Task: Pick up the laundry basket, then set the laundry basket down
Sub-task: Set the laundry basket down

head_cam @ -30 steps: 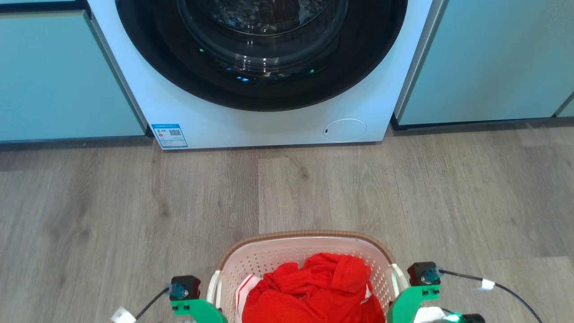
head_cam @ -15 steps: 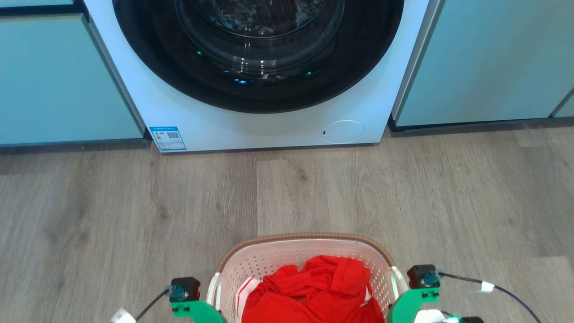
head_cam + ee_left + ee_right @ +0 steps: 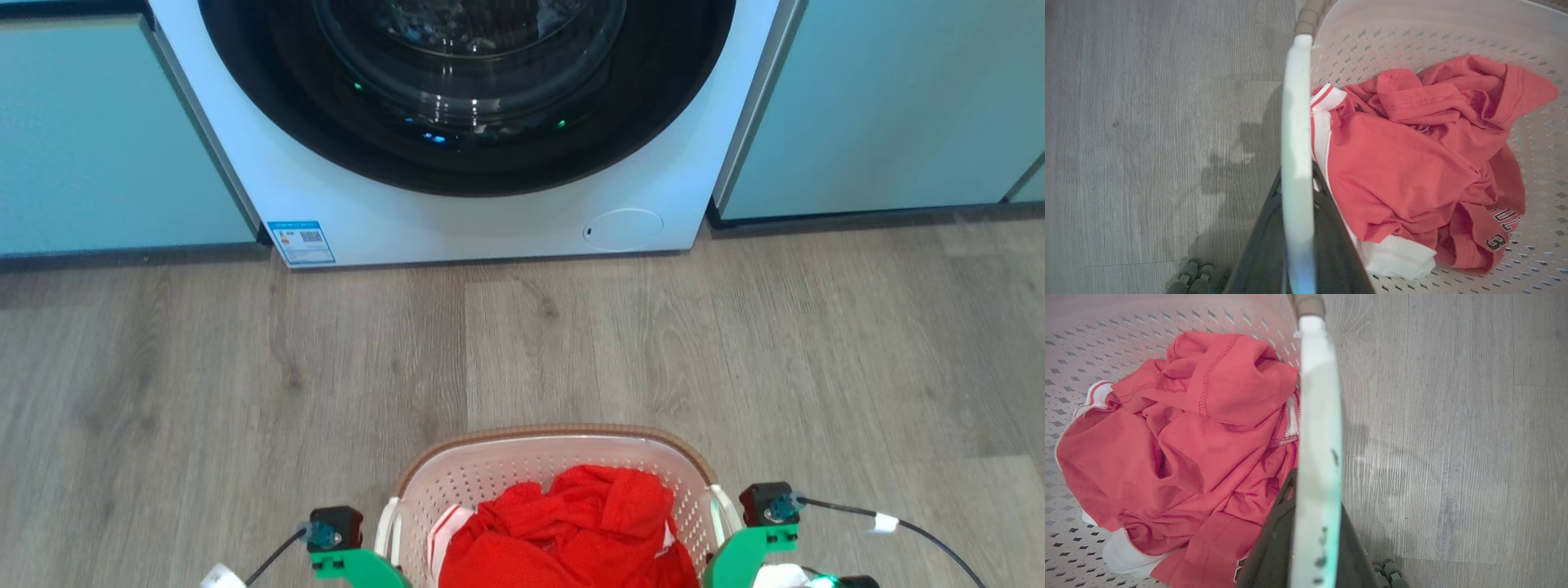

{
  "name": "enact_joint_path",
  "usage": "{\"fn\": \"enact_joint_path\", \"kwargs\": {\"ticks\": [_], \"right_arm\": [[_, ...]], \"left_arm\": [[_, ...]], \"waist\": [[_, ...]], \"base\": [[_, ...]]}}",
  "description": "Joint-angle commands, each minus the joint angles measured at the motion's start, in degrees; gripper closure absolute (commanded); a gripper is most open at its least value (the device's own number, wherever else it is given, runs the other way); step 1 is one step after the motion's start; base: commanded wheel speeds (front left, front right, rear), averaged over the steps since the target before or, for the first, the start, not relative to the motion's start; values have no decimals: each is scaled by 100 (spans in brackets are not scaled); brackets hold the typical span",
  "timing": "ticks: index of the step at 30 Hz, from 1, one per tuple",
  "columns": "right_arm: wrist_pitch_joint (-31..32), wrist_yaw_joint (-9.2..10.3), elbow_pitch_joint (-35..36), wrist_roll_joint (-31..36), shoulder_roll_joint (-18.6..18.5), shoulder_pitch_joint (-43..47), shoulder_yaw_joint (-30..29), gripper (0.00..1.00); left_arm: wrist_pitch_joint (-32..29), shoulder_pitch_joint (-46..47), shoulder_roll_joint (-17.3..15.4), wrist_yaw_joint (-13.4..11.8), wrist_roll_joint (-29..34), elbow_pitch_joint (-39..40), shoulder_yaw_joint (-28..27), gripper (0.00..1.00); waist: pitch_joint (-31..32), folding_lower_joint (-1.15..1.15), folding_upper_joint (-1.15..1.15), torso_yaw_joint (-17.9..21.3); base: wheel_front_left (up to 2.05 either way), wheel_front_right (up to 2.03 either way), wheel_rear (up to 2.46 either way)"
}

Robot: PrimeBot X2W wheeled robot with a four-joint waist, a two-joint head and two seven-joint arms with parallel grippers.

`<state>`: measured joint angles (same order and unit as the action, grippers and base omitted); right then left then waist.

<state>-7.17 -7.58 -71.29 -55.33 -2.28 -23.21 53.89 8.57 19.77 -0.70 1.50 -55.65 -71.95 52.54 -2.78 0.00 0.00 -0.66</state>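
Our left gripper (image 3: 1296,175) and right gripper (image 3: 1316,490) stay clamped on the laundry basket (image 3: 490,469) by its handles (image 3: 1296,102). It has hardly shifted before the washing machine (image 3: 457,220), so setting down likely remains.

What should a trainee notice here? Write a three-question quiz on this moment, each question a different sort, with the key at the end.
1. True or false: the laundry basket is empty.
2. Multiple choice: the left claw and the right claw are each shut on what? A) the brown rim B) a white side handle C) a cable
3. Short answer: which appliance stands across the floor ahead of the basket?
Key: 1 false, a red garment lies in it. 2 B. 3 the washing machine.
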Motion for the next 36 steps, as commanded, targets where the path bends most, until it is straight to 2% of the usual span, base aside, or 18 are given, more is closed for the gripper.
{"fn": "enact_joint_path", "kwargs": {"ticks": [1, 7, 12, 20, 25, 36], "right_arm": [[-118, 9, 17, -33, -60, -177, 106, 100], [-152, 9, -7, -75, -60, -351, 176, 100], [-210, 9, -37, -71, -60, -728, 229, 100], [-386, 9, -115, 16, -60, -1640, 249, 100], [-533, 9, -203, 142, -60, -2348, 210, 100], [-718, 9, -264, 578, -116, -3270, -131, 100]], "left_arm": [[118, 182, -218, -71, -82, -20, -150, 100], [205, 295, -218, -83, -168, -11, -161, 100], [292, 593, -218, -106, -251, -15, -214, 100], [458, 1494, -230, -118, -227, -60, -300, 100], [561, 2235, -247, -135, -139, -77, -336, 100], [635, 3331, -239, -203, 36, -49, -404, 100]], "waist": [[-67, 0, 0, 7], [-285, 0, 0, 21], [-700, 0, 0, 26], [-1702, 0, 0, -6], [-2532, 0, 0, -71], [-3822, 0, 0, -178]], "base": [[0, 0, 0], [0, 0, 0], [0, 0, 0], [0, 0, 0], [0, 0, 0], [0, 0, 0]]}}
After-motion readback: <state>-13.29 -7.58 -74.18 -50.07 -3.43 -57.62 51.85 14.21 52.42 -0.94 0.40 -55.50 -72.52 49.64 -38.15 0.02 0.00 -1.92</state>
